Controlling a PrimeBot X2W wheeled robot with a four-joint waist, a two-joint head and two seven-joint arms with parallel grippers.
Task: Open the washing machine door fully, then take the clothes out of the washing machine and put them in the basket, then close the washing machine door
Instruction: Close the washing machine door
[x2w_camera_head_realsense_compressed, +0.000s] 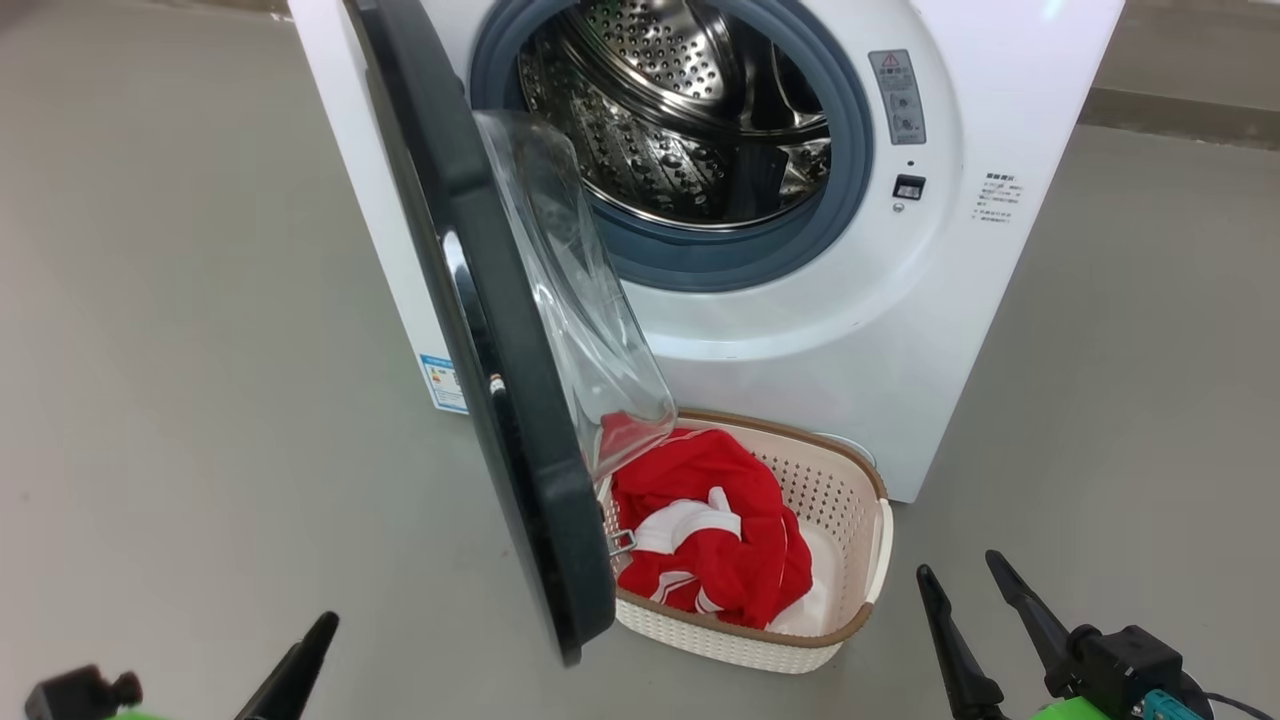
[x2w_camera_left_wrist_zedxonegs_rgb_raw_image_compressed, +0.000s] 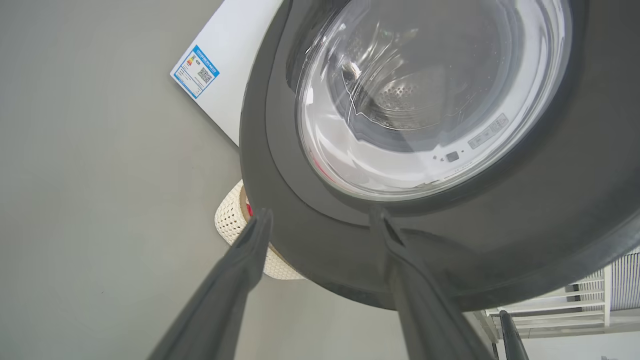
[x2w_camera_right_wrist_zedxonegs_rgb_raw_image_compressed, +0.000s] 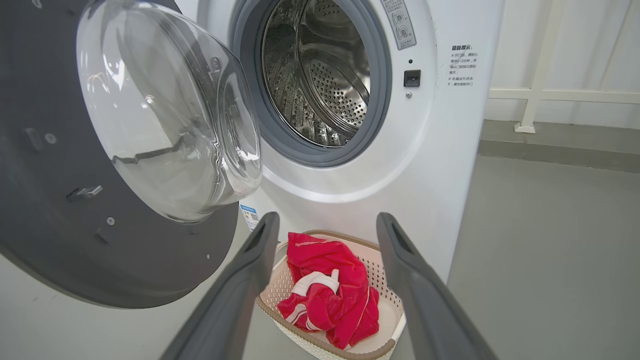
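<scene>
Left wrist view: left fingers spread empty facing the washing machine door; right fingers open.

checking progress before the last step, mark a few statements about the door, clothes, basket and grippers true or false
1. The clothes lie in the basket. True.
2. The washing machine door is shut. False: it stands open, swung out to the left of the opening.
3. Red clothes fill the drum. False: the part of the drum that shows is bare steel.
4. The left gripper and the right gripper are both open and hold nothing. True.
5. The basket sits on top of the washing machine. False: it stands on the floor in front of it.
</scene>
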